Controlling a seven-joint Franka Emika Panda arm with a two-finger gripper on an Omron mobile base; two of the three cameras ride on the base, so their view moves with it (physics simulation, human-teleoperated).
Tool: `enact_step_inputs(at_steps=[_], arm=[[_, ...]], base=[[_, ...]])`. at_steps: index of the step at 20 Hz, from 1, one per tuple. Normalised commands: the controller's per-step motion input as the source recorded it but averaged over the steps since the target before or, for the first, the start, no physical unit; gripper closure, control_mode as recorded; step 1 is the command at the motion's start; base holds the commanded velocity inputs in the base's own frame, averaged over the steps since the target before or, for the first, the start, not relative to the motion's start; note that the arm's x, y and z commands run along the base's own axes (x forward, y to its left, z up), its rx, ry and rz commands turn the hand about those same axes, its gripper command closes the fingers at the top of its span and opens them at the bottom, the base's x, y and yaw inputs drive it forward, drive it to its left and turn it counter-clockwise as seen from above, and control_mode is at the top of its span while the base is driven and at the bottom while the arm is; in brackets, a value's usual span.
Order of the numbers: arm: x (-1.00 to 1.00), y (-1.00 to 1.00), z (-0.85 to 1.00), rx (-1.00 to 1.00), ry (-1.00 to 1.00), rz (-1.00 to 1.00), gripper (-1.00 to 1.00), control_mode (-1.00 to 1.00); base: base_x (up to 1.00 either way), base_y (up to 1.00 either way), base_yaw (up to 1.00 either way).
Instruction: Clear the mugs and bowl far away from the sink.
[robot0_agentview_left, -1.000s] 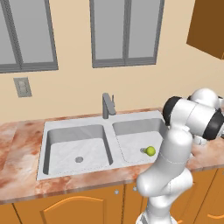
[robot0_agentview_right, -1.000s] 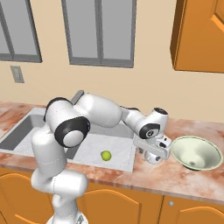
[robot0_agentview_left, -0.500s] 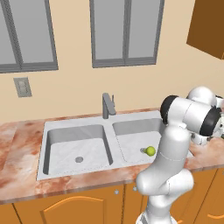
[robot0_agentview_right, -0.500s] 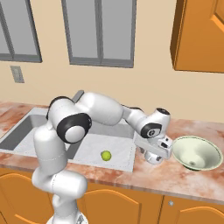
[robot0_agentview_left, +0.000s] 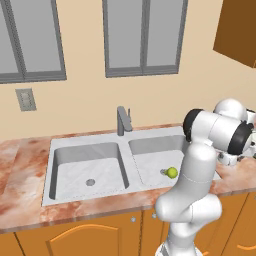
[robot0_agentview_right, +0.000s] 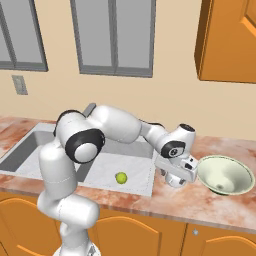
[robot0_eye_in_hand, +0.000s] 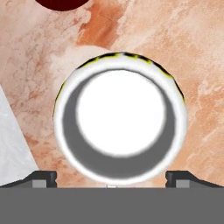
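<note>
Bowl (robot0_agentview_right: 224, 174) sits on the counter; sink (robot0_agentview_left: 125, 162) holds a ball (robot0_agentview_left: 171, 172); end effector (robot0_eye_in_hand: 112, 181) released.

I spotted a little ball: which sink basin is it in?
The basin nearer the bowl; the ball lies there, the other basin shows just a drain.

Dark red round thing (robot0_eye_in_hand: 61, 3) cut off by hand view's top edge — identity unclear, sink (robot0_eye_in_hand: 11, 144) corner cropped at left.
</note>
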Motion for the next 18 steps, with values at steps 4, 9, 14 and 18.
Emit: enact_step_inputs(at_steps=[4,9,14,18], arm=[[0.00,0.00,-0.04,0.00,0.00,0.00,-1.00,-1.00],[0.00,0.00,-0.08,0.00,0.00,0.00,-1.00,-1.00],[-0.04,0.00,-0.05,0.00,0.00,0.00,-1.00,-1.00],[-0.06,0.00,0.00,0.00,0.00,0.00,-1.00,-1.00]], base=[[0.00,0.00,0.00],[0.00,0.00,0.00],[0.00,0.00,0.00],[0.00,0.00,0.00]])
